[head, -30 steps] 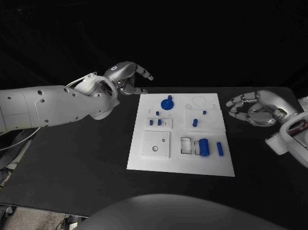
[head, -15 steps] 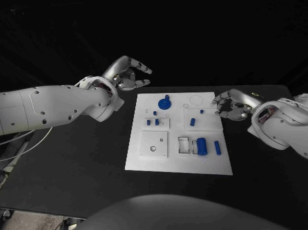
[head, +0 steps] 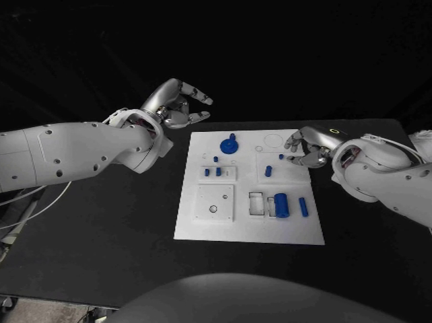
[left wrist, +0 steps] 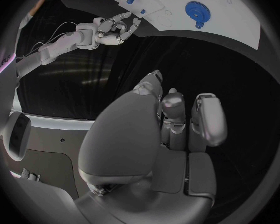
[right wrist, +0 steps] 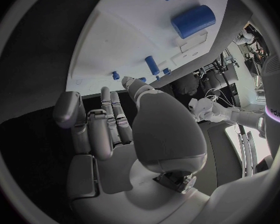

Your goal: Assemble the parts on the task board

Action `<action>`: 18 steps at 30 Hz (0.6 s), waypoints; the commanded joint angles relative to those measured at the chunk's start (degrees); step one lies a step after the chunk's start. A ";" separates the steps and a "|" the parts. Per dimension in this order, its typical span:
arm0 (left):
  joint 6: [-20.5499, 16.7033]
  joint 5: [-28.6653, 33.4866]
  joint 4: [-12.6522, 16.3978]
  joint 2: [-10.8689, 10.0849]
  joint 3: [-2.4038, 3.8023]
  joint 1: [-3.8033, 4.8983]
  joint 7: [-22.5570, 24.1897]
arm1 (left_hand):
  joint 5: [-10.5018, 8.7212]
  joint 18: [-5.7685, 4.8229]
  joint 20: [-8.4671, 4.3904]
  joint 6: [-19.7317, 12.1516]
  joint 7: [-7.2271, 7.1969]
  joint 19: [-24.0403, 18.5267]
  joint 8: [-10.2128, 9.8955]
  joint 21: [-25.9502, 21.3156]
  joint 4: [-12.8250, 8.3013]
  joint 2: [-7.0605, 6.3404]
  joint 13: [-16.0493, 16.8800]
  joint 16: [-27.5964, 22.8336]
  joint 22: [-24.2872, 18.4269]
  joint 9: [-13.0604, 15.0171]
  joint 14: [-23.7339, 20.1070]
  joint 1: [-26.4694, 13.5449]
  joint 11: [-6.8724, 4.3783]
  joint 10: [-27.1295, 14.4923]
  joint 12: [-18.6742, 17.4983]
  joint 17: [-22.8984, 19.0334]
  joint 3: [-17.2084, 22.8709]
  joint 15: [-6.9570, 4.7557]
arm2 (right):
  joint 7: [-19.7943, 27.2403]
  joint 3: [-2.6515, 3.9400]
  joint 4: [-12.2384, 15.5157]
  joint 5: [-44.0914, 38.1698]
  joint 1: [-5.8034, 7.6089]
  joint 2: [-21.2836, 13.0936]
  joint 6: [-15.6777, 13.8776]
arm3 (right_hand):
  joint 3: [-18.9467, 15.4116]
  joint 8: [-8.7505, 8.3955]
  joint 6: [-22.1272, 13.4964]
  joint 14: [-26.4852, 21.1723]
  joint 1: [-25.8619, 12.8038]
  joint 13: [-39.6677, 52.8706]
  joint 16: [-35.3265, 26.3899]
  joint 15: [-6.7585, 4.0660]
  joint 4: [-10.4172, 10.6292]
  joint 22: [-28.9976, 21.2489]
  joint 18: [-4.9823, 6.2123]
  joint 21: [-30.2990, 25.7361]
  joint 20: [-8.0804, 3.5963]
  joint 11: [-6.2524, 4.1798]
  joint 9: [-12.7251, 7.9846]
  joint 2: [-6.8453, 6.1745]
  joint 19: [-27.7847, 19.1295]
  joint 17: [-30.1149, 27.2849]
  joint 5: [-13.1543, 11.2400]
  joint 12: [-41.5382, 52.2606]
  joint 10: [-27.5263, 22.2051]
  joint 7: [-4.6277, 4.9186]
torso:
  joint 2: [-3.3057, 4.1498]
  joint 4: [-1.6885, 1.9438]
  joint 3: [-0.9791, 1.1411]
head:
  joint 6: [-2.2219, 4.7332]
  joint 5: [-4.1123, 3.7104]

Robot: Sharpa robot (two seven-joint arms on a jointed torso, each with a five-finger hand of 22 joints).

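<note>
Right hand (head: 306, 147) has moved left over the task board (head: 250, 225) far-right edge, fingers apart, empty. Left hand (head: 180, 104) stays raised far-left, fingers spread, holding nothing.

I count one white board (head: 198, 225) on the surface (head: 99, 222). On it: one blue gear (head: 229, 145), one thick blue cylinder (head: 282, 204), one slim blue rod (head: 303, 206), and five small blue pegs, such as this peg (head: 268, 171).
</note>
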 commanded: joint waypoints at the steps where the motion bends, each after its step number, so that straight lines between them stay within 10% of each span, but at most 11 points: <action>1: -0.39 -0.89 -0.10 0.24 0.02 -0.10 0.74 | 0.40 -0.06 0.50 0.35 0.15 0.16 -0.38 0.23 -0.10 -0.40 -0.11 0.27 10.47 -0.13 -0.12 0.00 0.04 0.58 0.25 -0.05 0.59 0.27 | -0.35 0.05 -0.92 -1.98 -0.05 0.80 1.46 | -0.05 -0.44 0.19 -0.21 -0.24 0.47 -0.03 0.19 -0.48 7.28 0.58 -0.53 0.23 0.08 0.20 0.14 -0.43 8.16 3.00 0.59 -1.21 0.35 | -0.01 0.01 -0.05 | 0.00 0.09; 7: 0.52 -1.07 -0.35 0.49 0.02 -0.20 0.16 | 0.47 -0.07 0.57 0.37 0.28 0.14 -0.59 0.24 -0.06 -0.41 -0.22 0.33 10.46 -0.23 -0.16 0.22 0.11 0.65 0.43 -0.02 1.10 0.39 | -0.62 0.07 -2.94 -1.58 -0.30 2.73 3.20 | 0.52 -0.60 0.26 -0.55 -0.61 1.86 -0.06 -0.01 -1.09 7.28 0.62 -0.60 0.10 0.03 1.00 0.44 -0.65 7.89 8.42 2.69 -3.00 0.28 | 0.01 0.04 -0.02 | 0.00 0.01; 18: 1.16 -1.52 -0.39 0.49 0.02 -0.22 -0.52 | 0.63 -0.09 0.77 0.32 0.50 0.11 -0.97 0.31 -0.05 -0.48 -0.41 0.37 10.47 -0.41 -0.24 0.40 0.25 0.67 0.63 -0.08 2.00 0.70 | -1.22 0.11 -5.52 -1.88 -1.37 5.02 4.91 | 1.18 -0.98 -0.07 -1.21 -0.76 2.80 -0.45 0.16 -1.74 7.03 0.79 -1.45 0.19 0.28 1.45 0.57 -1.46 7.27 10.31 3.90 -4.79 0.22 | 0.00 0.00 -0.02 | 0.00 0.23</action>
